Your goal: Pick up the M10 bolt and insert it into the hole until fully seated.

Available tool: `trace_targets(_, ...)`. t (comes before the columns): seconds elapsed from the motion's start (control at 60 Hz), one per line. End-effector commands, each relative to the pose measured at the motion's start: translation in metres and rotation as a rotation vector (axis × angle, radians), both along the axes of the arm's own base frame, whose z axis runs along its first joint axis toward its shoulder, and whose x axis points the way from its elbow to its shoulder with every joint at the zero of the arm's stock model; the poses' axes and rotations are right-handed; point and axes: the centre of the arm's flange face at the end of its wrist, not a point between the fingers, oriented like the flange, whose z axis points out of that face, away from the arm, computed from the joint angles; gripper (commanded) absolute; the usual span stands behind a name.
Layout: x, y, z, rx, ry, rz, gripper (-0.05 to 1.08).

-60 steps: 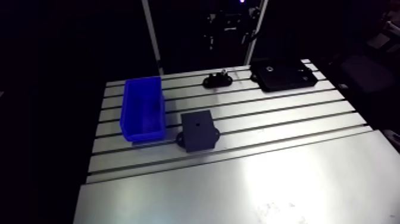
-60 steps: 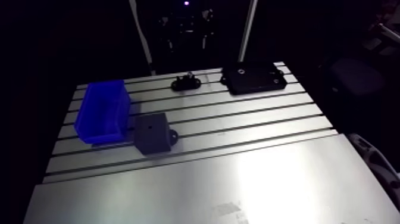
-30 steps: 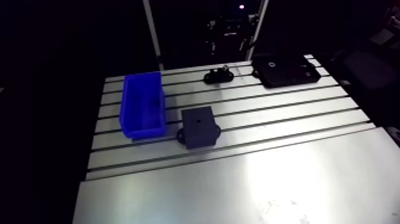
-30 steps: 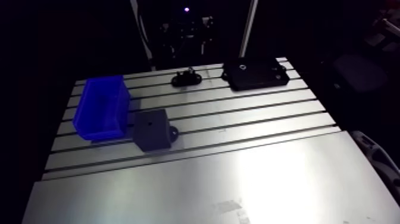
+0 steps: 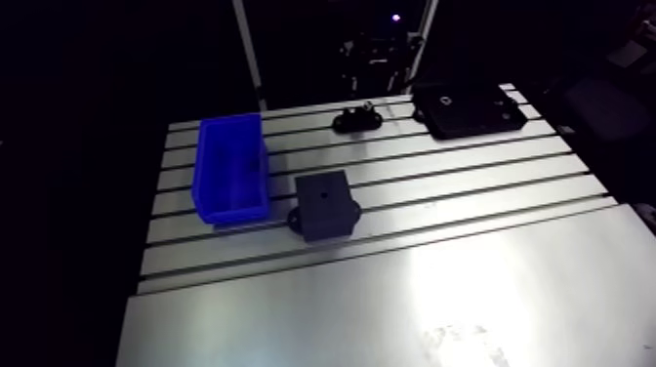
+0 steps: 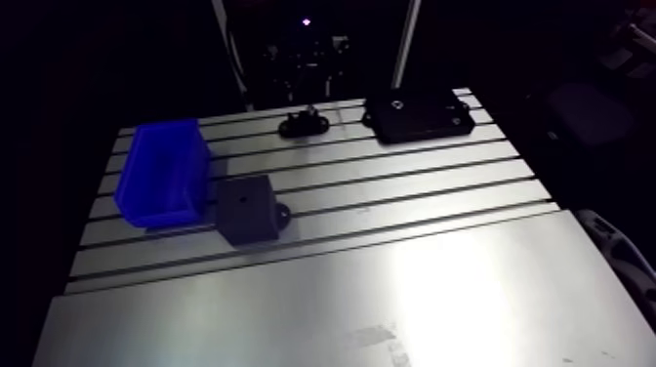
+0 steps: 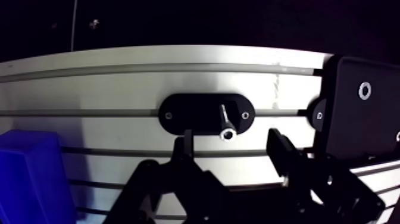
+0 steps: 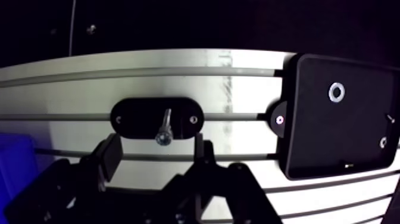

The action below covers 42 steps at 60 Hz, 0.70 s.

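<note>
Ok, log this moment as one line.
stage: pre-grasp | fingers: open, empty | bolt: lying on black holder, just ahead of fingers | hole: empty

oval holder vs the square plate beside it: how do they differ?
Shape: the oval holder has rounded ends; the square plate has straight edges and a side tab. Size: the holder is clearly smaller than the plate. Load: a bolt sits on the holder; the plate holds loose small parts, among them a silver ring. Both are black and flat on the table.

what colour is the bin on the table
Blue; the bin shows best in the arm view.
</note>
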Motion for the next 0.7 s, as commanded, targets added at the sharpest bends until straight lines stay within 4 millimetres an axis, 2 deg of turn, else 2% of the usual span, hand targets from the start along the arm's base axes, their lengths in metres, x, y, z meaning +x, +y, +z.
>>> trace_targets(0.017,0.000,0.002,-0.003,0.010,0.026,-0.001,0.35)
trace_targets(0.7,0.001,0.001,-0.020,0.011,0.000,0.002,0.44)
